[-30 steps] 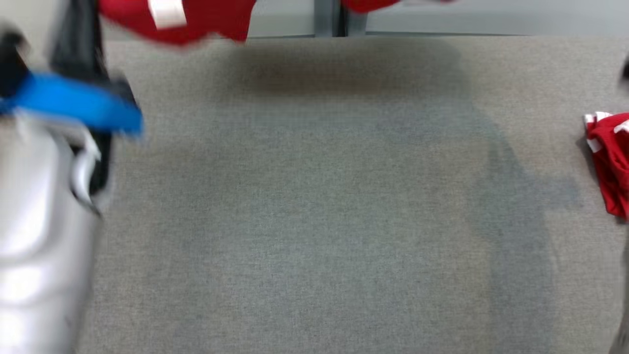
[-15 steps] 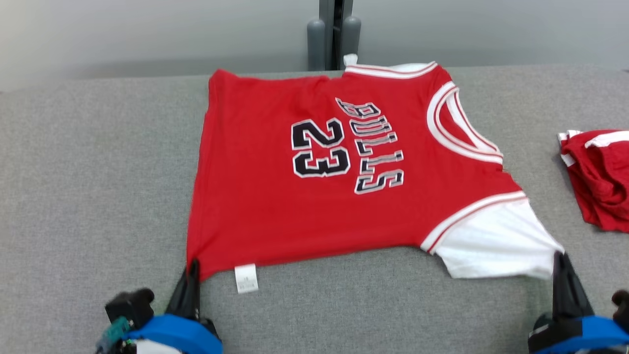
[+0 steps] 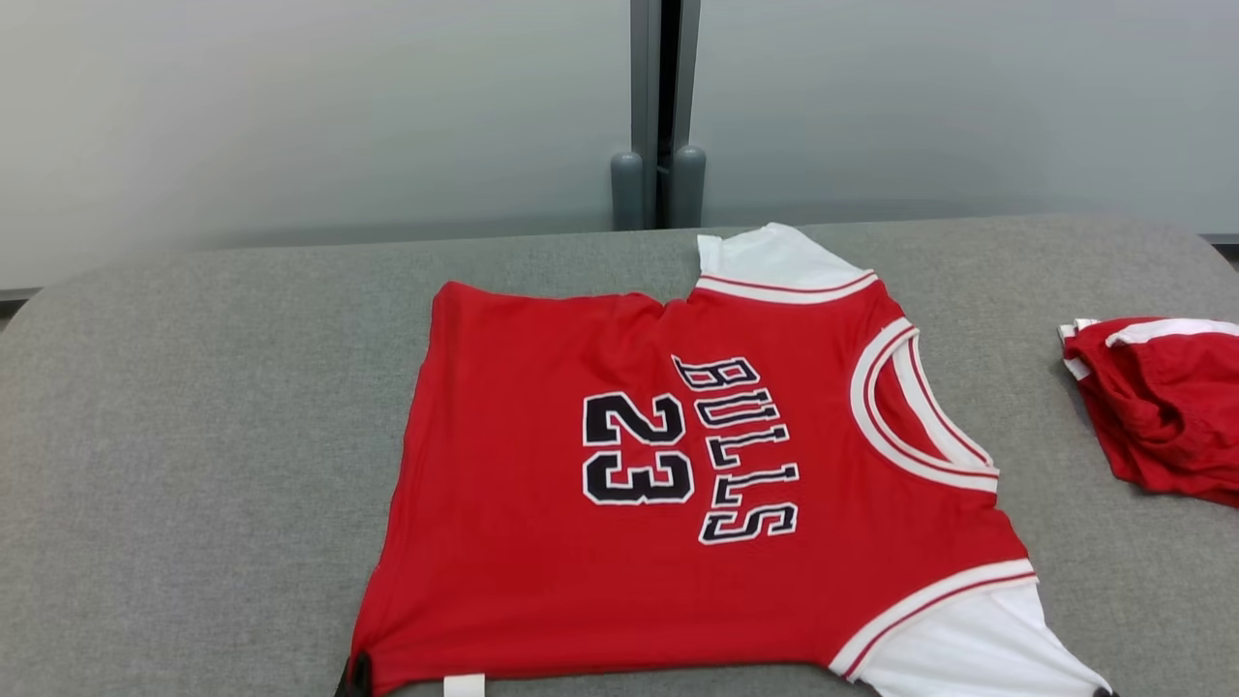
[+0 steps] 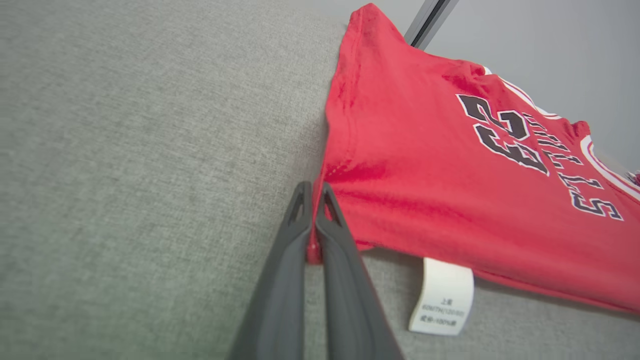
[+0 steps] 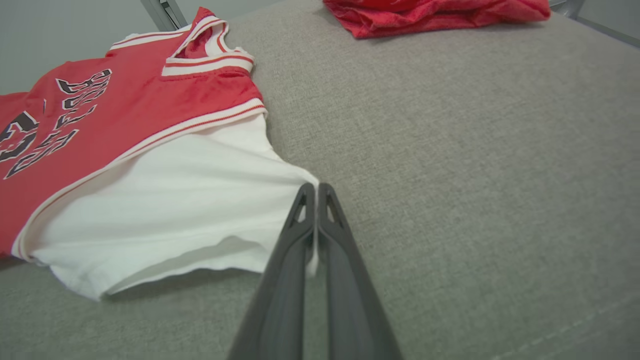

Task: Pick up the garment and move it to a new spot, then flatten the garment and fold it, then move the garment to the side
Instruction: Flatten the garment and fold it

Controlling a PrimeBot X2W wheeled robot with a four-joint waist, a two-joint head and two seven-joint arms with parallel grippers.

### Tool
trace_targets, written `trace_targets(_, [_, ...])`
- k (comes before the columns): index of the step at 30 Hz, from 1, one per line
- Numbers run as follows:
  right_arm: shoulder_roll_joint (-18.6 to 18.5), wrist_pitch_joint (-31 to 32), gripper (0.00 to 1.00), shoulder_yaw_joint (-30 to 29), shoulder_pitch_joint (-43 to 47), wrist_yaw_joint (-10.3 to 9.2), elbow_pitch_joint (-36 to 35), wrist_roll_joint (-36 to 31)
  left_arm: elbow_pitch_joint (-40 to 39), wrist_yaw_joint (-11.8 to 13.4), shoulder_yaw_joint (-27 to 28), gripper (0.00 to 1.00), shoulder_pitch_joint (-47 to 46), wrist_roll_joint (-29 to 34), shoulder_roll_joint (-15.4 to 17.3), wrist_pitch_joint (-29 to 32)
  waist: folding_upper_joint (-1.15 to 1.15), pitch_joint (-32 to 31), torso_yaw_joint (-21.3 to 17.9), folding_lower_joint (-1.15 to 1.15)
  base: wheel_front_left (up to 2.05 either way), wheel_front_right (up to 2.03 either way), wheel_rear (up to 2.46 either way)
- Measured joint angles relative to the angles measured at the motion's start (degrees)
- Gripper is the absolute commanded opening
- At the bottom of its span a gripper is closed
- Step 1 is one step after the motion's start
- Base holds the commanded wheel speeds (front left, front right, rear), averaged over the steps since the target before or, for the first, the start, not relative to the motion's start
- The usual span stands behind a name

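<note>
The garment [image 3: 619,503] is a red jersey with white sleeves, black "BULLS 23" lettering and a white care label [image 4: 442,296]. It lies spread flat on the grey table [image 3: 194,436], neck hole to the right. My left gripper [image 4: 312,192] is shut on the jersey's near hem corner [image 4: 314,252], red cloth pinched between its fingers. In the head view that gripper's tip [image 3: 356,673] peeks in at the bottom edge. My right gripper [image 5: 312,192] is shut on the edge of the near white sleeve [image 5: 190,200].
A second red garment [image 3: 1162,407] lies crumpled at the table's right side, apart from the jersey; it also appears in the right wrist view [image 5: 435,12]. Behind the table stands a grey wall with a dark vertical post [image 3: 658,116].
The head camera has tilted up, so the jersey sits lower in view. A second ago the jersey hung above the table; now it lies spread flat, both grippers still holding it.
</note>
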Motion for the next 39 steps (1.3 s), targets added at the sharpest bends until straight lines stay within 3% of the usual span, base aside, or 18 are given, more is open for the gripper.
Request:
trace_targets(8, [0.04,-0.01,0.0,1.2,0.34,-0.01,-4.44,0.67,-4.66,0.0,-0.87,0.0,1.47,1.41,-0.31,0.0,0.0,-0.69,-0.02,0.0,0.0,0.0,0.0])
trace_targets(18, [0.03,-0.02,0.0,3.32,-12.76,-0.05,-9.23,6.2,-10.78,0.0,-3.78,0.0,-7.43,-0.14,-0.3,-0.01,0.0,3.2,0.51,0.02,0.0,0.0,0.0])
trace_targets(27, [0.02,-0.07,0.0,2.69,-26.3,-0.05,-5.27,3.0,-7.8,0.0,-5.16,0.0,-17.4,0.71,-0.23,-0.01,0.0,9.43,1.5,0.03,0.0,0.0,0.0])
trace_targets(35, [0.04,-0.07,0.0,2.23,-32.88,-0.05,-0.7,-0.03,-4.59,0.01,-4.61,0.0,-22.92,1.62,0.03,0.0,0.0,13.65,2.57,0.03,0.0,0.0,0.0])
trace_targets(36, [0.04,-0.07,0.3,2.03,-33.11,-0.05,-0.58,-0.07,-4.67,0.0,-4.45,0.39,-23.09,1.86,0.03,0.0,0.0,13.88,2.67,0.03,0.0,0.0,0.0])
trace_targets(37, [0.03,-0.07,1.0,1.94,-33.21,-0.05,-0.56,-0.21,-4.76,0.01,-4.32,0.97,-23.14,2.1,0.02,0.0,0.0,14.05,2.75,0.03,0.0,0.0,0.0])
trace_targets(39, [0.04,-0.07,1.0,2.15,-33.18,-0.05,-0.55,-1.59,-5.01,0.01,-3.08,1.0,-23.15,2.9,-0.05,0.0,0.0,14.06,2.79,0.03,0.0,0.0,0.0])
